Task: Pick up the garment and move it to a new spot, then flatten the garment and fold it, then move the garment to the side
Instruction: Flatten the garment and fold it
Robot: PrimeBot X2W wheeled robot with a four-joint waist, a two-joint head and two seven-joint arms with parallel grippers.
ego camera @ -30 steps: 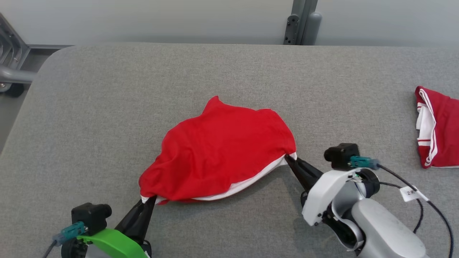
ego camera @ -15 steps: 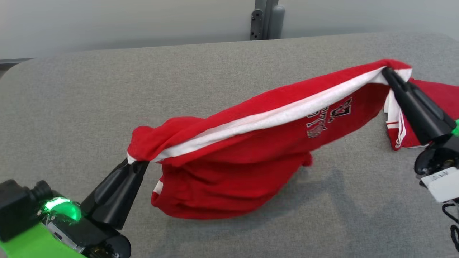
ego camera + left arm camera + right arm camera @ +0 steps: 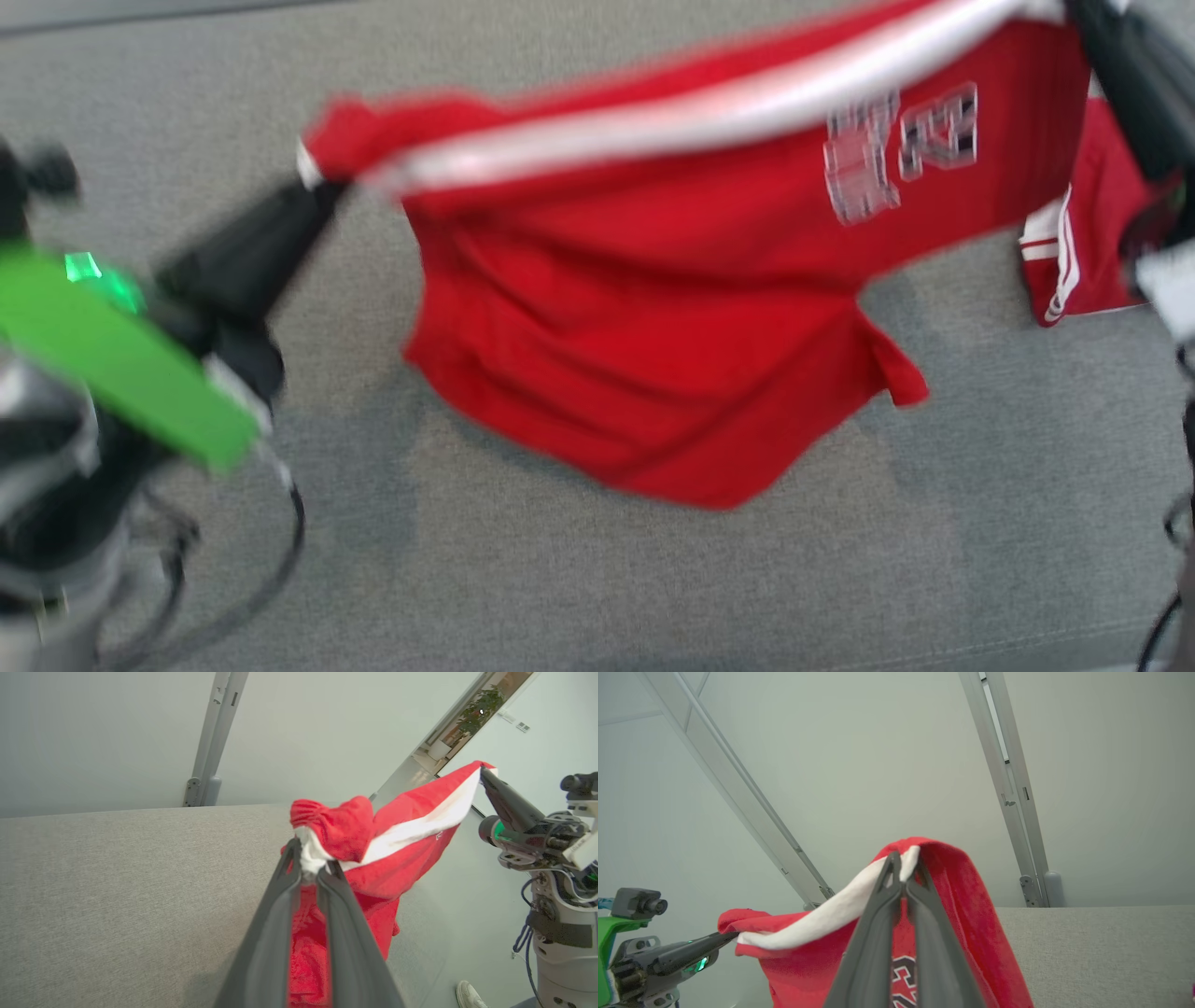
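Holding the red garment (image 3: 653, 327) by its white hem, my left gripper (image 3: 310, 870) and right gripper (image 3: 903, 875) are each clamped tight on one end. It hangs limp and light over the tabletop (image 3: 560, 579), from the middle toward the right edge. I judge the hem ends the surest hold.

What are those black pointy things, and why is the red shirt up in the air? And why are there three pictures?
This is a robot with two arms. Each arm ends in a tool: two long dark fingers that pinch like tweezers. The blurry picture comes from a camera on the robot's head, looking down at a grey padded table. The other two come from little cameras on its wrists, looking along the fingers. The left tool and the right tool each pinch one end of the white-edged rim of the red shirt, so it hangs stretched between them over the table. Another red garment with white stripes lies on the table at the right.
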